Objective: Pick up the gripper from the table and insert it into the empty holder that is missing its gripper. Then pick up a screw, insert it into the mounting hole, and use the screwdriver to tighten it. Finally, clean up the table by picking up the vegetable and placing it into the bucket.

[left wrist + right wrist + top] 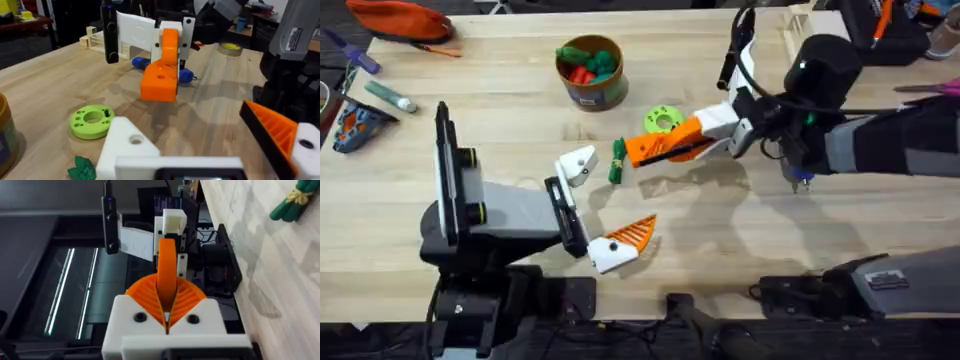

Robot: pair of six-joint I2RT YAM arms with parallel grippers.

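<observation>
Two grippers in play. The right gripper (670,146) is pressed together on the small orange plastic wedge-shaped finger (167,265). The wrist view shows it pinched between the ribbed orange pads, and it is carried above the pale wooden table (770,240), not lying on it.

The left gripper (605,200) is spread wide. Its near side carries an orange ribbed pad. Its far side is the bare white angular plastic holder (578,165), with an open mounting hole on top in the left wrist view (125,145).

Key relation:
- The white holder lies to the left of the right gripper, near it but not touching.
- The orange finger's long axis runs roughly along the line toward the holder, free end leading and slightly tilted.
- The slim dark green toy vegetable (617,160) lies between the two, on the table well below them.
- The right arm is the one carrying; the left arm only presents the mount.

Judgement: the insertion step is in hand and the finger is not yet seated. The next move calls for a short leftward approach with the wedge lined up to the holder's slot. The vegetable lies well below, out of the way.

Other items:
- The round tan bucket with a dark blue band (590,72) is at the far side and already holds toy produce.
- The round lime-green disc with holes (663,120) is just beyond the right gripper.
- The blue cylindrical screwdriver (141,62) lies on the table behind the right gripper.

Writing: the bucket's band and a sticker on the right arm are both too small to read.
</observation>
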